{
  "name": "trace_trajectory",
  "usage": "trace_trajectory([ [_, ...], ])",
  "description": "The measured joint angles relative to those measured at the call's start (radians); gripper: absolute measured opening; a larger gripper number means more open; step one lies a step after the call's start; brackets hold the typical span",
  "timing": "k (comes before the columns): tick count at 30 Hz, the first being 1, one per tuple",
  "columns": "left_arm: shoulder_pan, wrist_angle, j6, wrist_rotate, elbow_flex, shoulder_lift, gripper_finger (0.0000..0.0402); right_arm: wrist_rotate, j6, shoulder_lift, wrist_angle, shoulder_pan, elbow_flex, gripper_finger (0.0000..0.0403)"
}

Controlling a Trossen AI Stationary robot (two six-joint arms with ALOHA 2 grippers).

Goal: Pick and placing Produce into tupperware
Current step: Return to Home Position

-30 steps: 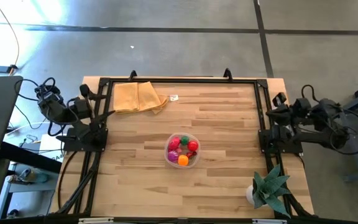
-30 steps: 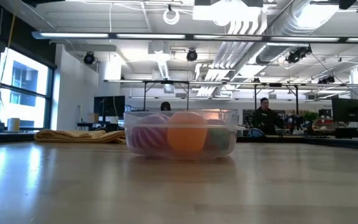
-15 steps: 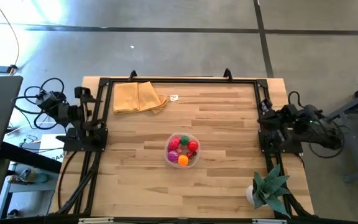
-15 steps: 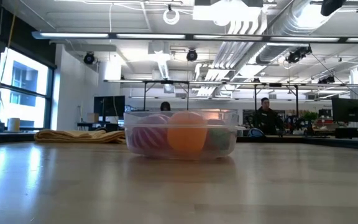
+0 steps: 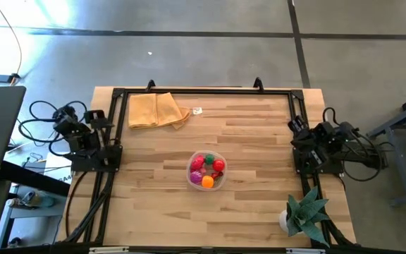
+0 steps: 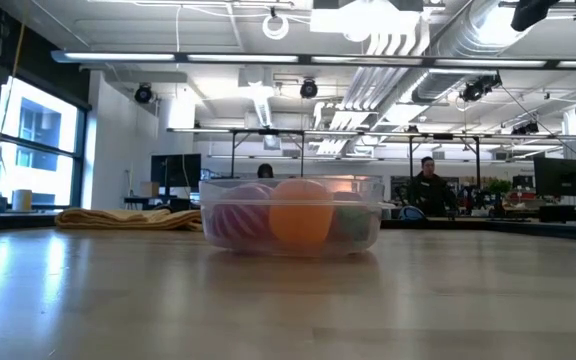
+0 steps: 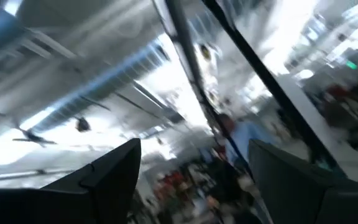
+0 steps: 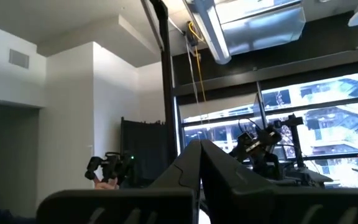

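Observation:
The tupperware [image 5: 207,171] is a round clear tub standing on its base at the middle of the wooden table. The produce [image 5: 206,169] lies inside it: red, pink, green and orange pieces. In the low view an orange piece [image 6: 301,212] shows through the tub's wall [image 6: 368,215]. My left gripper [image 7: 191,177] is folded back over its base at the table's left edge, open, with nothing between its fingers. My right gripper [image 8: 199,163] is folded back at the table's right edge, shut and holding nothing. Both point up into the room, far from the tub.
A tan folded cloth [image 5: 157,110] lies at the far left of the table, with a small white tag [image 5: 197,111] beside it. A spiky green potted plant [image 5: 305,212] stands at the near right corner. A black frame [image 5: 203,92] runs along the table's edges.
Both arms have folded in toward their bases at the table's left and right edges. Each gripper has tipped upward, and the left one has also rolled. The tub and the produce have stayed where they were.

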Motion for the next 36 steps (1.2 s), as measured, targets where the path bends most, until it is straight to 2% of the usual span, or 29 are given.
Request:
trace_trajectory([
  [2, 0.000, 0.073, 0.017, -0.004, -0.037, -0.001, 0.0284, -0.002, 0.013, 0.000, 0.008, 0.000, -0.009, 0.0000],
  [8, 0.000, 0.075, -0.005, -0.153, -0.098, 0.000, 0.0284, -0.022, 0.017, 0.000, 0.008, 0.000, -0.022, 0.0000],
  [12, 0.006, 0.082, -0.017, -0.160, -0.108, 0.000, 0.0284, -0.019, -0.002, 0.000, 0.037, 0.000, -0.023, 0.0000],
  [16, 0.092, 0.105, -0.084, -0.149, -0.151, 0.001, 0.0284, -0.019, -0.002, 0.000, 0.037, 0.000, -0.023, 0.0000],
  [23, 0.377, 0.088, -0.300, 0.017, -0.230, 0.060, 0.0284, -0.022, -0.002, 0.000, 0.030, 0.000, -0.023, 0.0000],
  [30, 0.683, 0.078, -0.505, 0.302, -0.230, 0.149, 0.0284, -0.026, -0.002, 0.000, -0.050, 0.000, -0.023, 0.0000],
  [36, 0.827, 0.073, -0.566, 0.416, -0.230, 0.217, 0.0284, 0.004, -0.020, 0.001, -0.163, 0.000, -0.023, 0.0000],
])
